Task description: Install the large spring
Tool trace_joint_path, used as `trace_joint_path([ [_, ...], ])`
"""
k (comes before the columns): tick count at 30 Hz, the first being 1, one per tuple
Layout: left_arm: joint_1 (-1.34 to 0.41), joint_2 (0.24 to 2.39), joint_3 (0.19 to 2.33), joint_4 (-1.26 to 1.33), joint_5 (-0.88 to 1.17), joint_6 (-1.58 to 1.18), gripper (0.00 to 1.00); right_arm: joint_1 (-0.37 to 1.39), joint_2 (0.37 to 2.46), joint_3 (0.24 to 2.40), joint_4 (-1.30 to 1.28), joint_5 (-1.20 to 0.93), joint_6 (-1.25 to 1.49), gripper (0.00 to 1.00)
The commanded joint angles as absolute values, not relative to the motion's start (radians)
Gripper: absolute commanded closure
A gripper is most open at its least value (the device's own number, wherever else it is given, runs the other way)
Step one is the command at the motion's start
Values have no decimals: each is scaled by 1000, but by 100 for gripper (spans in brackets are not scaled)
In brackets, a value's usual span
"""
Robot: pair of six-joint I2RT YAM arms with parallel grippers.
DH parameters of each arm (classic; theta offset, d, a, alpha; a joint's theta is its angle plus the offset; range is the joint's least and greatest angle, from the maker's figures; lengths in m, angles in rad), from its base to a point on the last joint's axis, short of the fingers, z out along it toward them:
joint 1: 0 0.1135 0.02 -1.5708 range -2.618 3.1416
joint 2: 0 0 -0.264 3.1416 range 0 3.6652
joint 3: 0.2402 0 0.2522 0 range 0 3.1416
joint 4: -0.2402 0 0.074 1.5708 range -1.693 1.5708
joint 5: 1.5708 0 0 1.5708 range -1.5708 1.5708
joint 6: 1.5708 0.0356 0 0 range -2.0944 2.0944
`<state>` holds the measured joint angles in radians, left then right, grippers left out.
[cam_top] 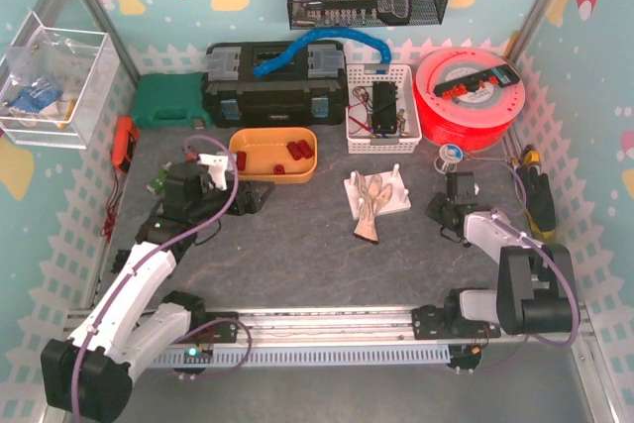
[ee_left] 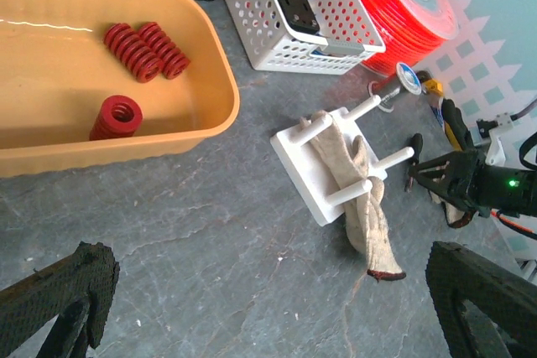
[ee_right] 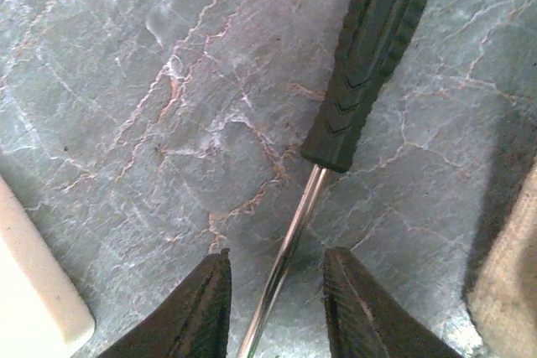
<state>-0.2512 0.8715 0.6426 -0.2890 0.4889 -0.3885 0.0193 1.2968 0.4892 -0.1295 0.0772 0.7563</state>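
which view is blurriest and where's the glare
Right wrist view: softest, the right hand and screwdriver blurred up close. Left wrist view: sharp, with a thin white glare streak on the orange tray. Top view: even light, soft shadows.

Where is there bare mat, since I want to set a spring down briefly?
The widest bare patch of grey marbled mat lies between the white pegged block and the near aluminium rail. Crowded at the back: yellow plastic tray, black toolbox, white perforated basket.

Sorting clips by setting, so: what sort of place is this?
Probably a lab robot cell staged as a workbench: an aluminium frame with printed backdrops, a black toolbox, and a yellow tray of red springs.
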Motion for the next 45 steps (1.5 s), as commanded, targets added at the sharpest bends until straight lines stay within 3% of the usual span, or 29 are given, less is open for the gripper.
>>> trace_joint_path([
  [1,-255,869,669,-301,476,-376,1,14,1234,533,-192,67,730,64],
  [8,-286,880,669,-301,437,-399,1,21,1120,544,-263,-66,698,53],
  [13,-355,893,669,-298,374,-434,1,65,1038,535,-282,-215,651,53],
  [20,-455,927,677,-291,286,-456,1,265,973,524,-274,-243,693,56],
  [26,-463,929,684,-291,265,-454,1,376,1039,491,-171,-248,752,62],
  [32,-463,926,684,-292,262,-446,1,441,1153,502,-94,-256,765,63],
  [45,-463,924,678,-293,249,-433,1,460,1248,515,-49,-262,747,65],
])
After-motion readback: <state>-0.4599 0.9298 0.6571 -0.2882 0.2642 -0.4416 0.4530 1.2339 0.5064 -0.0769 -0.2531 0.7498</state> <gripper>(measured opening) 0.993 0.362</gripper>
